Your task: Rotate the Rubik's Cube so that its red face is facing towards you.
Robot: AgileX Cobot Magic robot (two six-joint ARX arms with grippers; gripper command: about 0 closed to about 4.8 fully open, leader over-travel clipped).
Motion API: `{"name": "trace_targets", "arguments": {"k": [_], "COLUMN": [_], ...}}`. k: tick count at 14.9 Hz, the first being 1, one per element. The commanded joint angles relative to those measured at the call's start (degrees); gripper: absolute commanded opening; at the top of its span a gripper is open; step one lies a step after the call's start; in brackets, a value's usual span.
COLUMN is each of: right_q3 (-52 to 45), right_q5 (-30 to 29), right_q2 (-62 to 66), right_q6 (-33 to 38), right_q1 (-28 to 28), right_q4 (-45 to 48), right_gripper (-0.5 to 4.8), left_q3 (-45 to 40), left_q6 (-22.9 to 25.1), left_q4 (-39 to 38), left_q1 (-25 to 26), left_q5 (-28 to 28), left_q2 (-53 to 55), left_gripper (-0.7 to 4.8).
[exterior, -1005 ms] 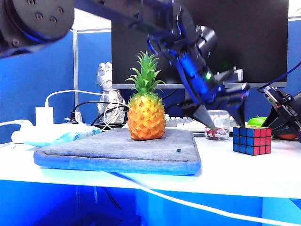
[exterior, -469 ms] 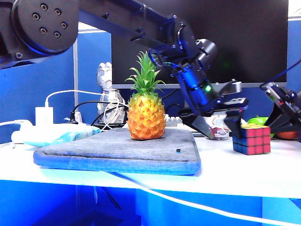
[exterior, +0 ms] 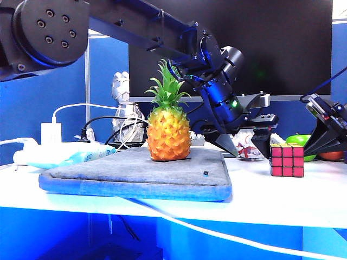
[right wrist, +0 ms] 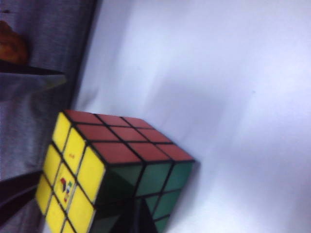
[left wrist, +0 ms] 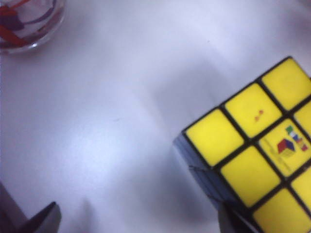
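Rubik's Cube (exterior: 287, 161) (red face (exterior: 287, 161) frontward) sits beside spread left fingers (exterior: 264, 142); right fingers (exterior: 325, 142) together, apart.

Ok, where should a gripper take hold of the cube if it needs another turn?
Probably from above, closing on two opposite side faces of the cube. It sits flat on the table with its yellow face up and clear, and flat parallel sides suit two fingers. The open left gripper is nearest; the right gripper is shut.
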Motion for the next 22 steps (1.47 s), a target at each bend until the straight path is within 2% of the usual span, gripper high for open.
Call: {"name": "trace_targets", "arguments": {"k": [1,2,4,8,9,10,11,12,13,14,15,16,18,19,21,22], "right_q3": [0.15,0.15,0.15,0.15,0.15,0.15,0.15,0.13,0.13,0.13,0.02,-0.15,-2.51,-4.22,-11.08,-14.03], "right_q5": [0.70,0.74,2.91,1.38,1.62,1.57,0.68,0.61,0.63,0.70,0.79,1.99,4.81,4.83,7.52,8.15], "right_q2": [-0.55,-0.74,-1.20,-3.58,-4.52,-6.27,-9.27,-12.15,-14.36,-17.79,-20.98,-23.56,-31.56,-34.23,-43.71,-47.80], "right_q6": [-0.52,-0.42,2.05,2.08,2.03,1.99,0.83,0.61,0.33,-0.98,-2.80,-4.09,-5.99,-5.97,-5.97,-5.90], "right_q1": [-0.28,-0.63,-2.05,-3.83,-3.83,-3.83,-3.83,-3.72,-3.72,-3.72,-3.72,-3.72,-3.74,-3.76,-4.11,-4.52], "right_q4": [0.57,1.09,1.40,1.07,0.59,-0.20,-1.97,-3.80,-5.01,-7.08,-9.64,-12.00,-16.13,-16.02,-16.39,-16.37], "right_gripper": [0.21,1.59,4.25,4.23,4.13,1.76,-0.09,-0.07,-0.07,-0.07,-0.07,-0.07,-0.07,-0.07,-0.07,-0.07], "left_q3": [0.13,0.13,0.15,0.20,0.24,0.26,0.26,0.28,0.28,0.28,0.28,0.28,0.28,0.28,0.28,0.28], "left_q6": [1.62,1.70,1.73,4.52,5.07,5.11,4.98,4.68,4.90,4.13,2.36,0.46,-0.26,0.00,2.19,2.21], "left_q4": [1.92,1.90,1.81,-0.48,-2.03,-4.57,-8.46,-11.52,-13.77,-16.26,-16.98,-16.98,-17.88,-18.82,-24.81,-26.69], "left_q1": [-0.13,-0.13,-0.11,-0.11,-0.07,0.02,0.00,-0.17,-0.22,-0.24,-0.24,-0.42,-3.06,-4.63,-10.25,-11.50], "left_q5": [0.31,-0.46,-0.96,-5.09,-6.51,-7.30,-7.41,-6.80,-4.66,-0.35,5.05,7.10,6.32,4.33,-3.06,-6.23], "left_q2": [-0.04,-0.09,-0.20,-2.89,-3.74,-5.16,-7.41,-9.57,-11.34,-13.97,-16.31,-17.64,-20.33,-20.98,-23.85,-25.33], "left_gripper": [4.45,4.79,4.79,4.79,4.79,4.79,4.79,4.79,3.33,1.00,0.51,0.51,0.43,0.21,0.17,0.17]}}
